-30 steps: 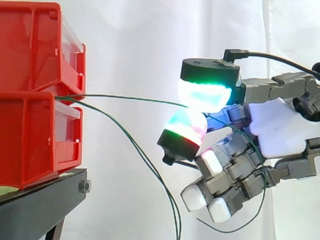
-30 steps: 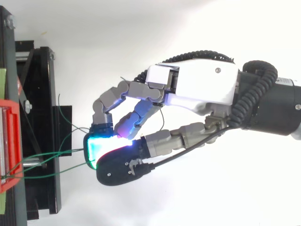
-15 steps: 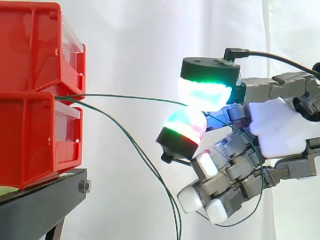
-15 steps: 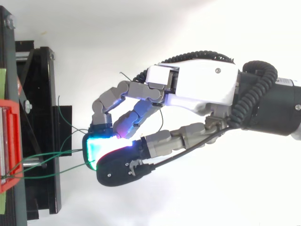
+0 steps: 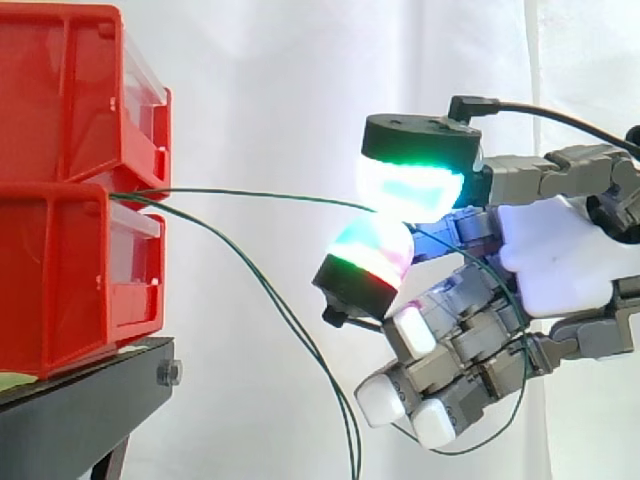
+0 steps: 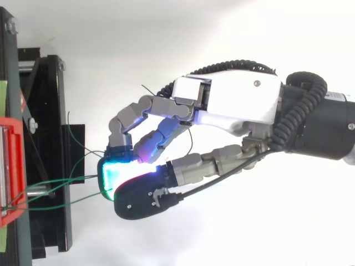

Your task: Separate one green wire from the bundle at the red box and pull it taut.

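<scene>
Side view, from the left: stacked red plastic bins [image 5: 70, 190] anchor a thin green wire [image 5: 260, 193] that runs nearly straight to the hand [image 5: 560, 260], pinched between two glowing pads. A harder pull could slip it free, or snag the slack green strands [image 5: 290, 320] hanging beneath.

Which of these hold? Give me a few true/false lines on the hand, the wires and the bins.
1. The hand pinches one green wire between two glowing pads. True.
2. That wire runs almost level from the red bins to the pinch. True.
3. Every wire from the bins is drawn level. False: the other wires sag in a curve below the pinched one and hang down.
4. The bins stand on a white table. False: they stand on a black stand.
</scene>
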Robot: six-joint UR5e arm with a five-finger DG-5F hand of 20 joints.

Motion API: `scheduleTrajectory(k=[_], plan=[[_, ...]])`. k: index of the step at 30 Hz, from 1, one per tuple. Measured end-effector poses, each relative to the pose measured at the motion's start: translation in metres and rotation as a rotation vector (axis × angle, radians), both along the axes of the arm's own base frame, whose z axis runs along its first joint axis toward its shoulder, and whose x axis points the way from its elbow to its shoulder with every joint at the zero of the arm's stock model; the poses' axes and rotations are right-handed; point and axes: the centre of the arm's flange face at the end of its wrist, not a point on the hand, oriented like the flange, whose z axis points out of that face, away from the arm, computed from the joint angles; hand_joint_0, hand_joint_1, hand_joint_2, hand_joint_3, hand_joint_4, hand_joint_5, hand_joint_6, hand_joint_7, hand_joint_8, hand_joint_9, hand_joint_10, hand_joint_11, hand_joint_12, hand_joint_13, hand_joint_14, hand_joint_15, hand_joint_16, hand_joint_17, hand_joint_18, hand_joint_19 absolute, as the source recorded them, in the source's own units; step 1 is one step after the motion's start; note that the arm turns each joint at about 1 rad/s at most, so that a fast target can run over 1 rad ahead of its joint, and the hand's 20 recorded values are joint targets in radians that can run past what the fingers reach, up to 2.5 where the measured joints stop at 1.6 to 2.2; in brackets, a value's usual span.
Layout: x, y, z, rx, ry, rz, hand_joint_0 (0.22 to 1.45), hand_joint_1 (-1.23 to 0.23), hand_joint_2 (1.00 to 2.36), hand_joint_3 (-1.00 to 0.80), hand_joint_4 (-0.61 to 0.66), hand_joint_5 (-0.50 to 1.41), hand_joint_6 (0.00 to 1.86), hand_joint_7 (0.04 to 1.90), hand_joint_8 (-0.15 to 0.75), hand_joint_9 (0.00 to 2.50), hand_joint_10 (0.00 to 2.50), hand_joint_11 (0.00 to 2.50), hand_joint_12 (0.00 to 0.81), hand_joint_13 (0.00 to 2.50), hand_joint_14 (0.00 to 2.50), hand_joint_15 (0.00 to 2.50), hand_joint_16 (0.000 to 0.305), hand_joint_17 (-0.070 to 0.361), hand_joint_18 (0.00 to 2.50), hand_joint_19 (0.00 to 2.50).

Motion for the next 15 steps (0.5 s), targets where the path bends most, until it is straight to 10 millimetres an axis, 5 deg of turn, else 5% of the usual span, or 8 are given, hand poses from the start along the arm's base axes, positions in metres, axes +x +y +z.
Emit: scheduleTrajectory(k=[15], plan=[[0.0000, 0.0000, 0.0001, 0.000, 0.000, 0.000, 0.60, -0.71, 1.02, -0.05, -0.06, -0.17, 0.90, 1.17, 0.287, 0.83, 0.01, 0.67, 0.349, 0.68, 0.01, 0.35, 0.049, 0.111, 0.69, 0.32]])
